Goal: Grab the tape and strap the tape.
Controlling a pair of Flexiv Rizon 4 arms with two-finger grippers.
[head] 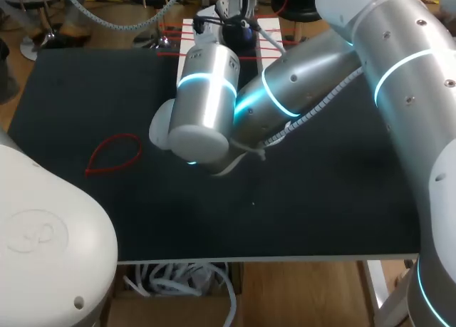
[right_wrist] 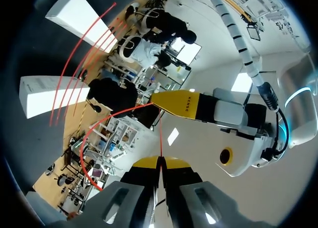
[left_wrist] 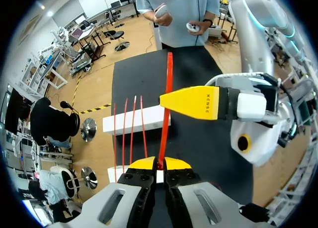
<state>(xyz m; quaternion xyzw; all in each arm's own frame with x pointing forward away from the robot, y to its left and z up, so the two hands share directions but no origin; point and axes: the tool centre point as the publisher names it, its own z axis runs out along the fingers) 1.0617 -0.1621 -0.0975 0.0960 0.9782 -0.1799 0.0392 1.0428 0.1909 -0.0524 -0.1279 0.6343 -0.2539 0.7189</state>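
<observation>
Between the left gripper's closed yellow tips, pinching a taut red tape running ahead, beside other red strands laid across two white blocks. Same hold at the right gripper, tips pressed together on the thin red tape, close by the left one. Farther out on the dark table, lying apart and loose: a red loop.

Bright even light, faint soft shadows
</observation>
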